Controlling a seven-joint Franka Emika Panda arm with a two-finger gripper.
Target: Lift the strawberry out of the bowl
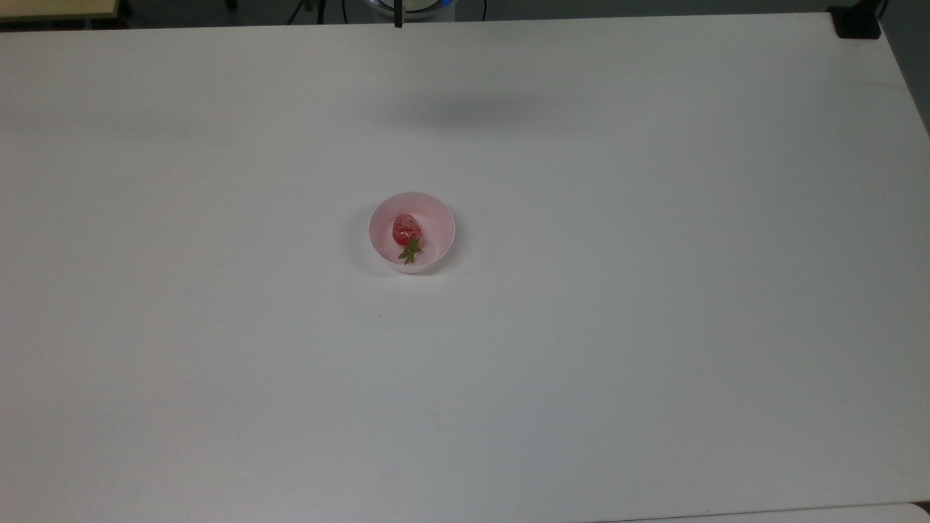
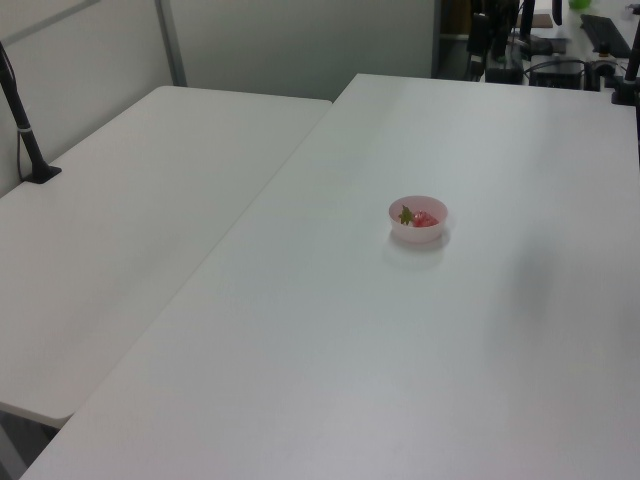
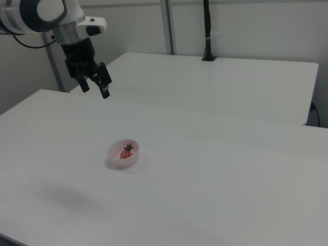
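A small red strawberry [image 1: 406,229] with a green leafy stem lies inside a pale pink bowl [image 1: 438,218] near the middle of the white table [image 1: 654,327]. In the left view the bowl [image 2: 415,236] holds the strawberry [image 2: 425,219] with its stem toward the left view's left. In the right view my gripper [image 3: 95,91] hangs open and empty high above the table, up and to the right view's left of the bowl [image 3: 120,163] and the strawberry [image 3: 125,154], well apart from both.
A second white table [image 2: 130,230] adjoins this one. A black pole [image 3: 207,31] stands clamped on it. A dark clamp [image 1: 857,22] sits at the table's far right corner in the top view. Dark equipment [image 2: 520,50] stands beyond the table's far end in the left view.
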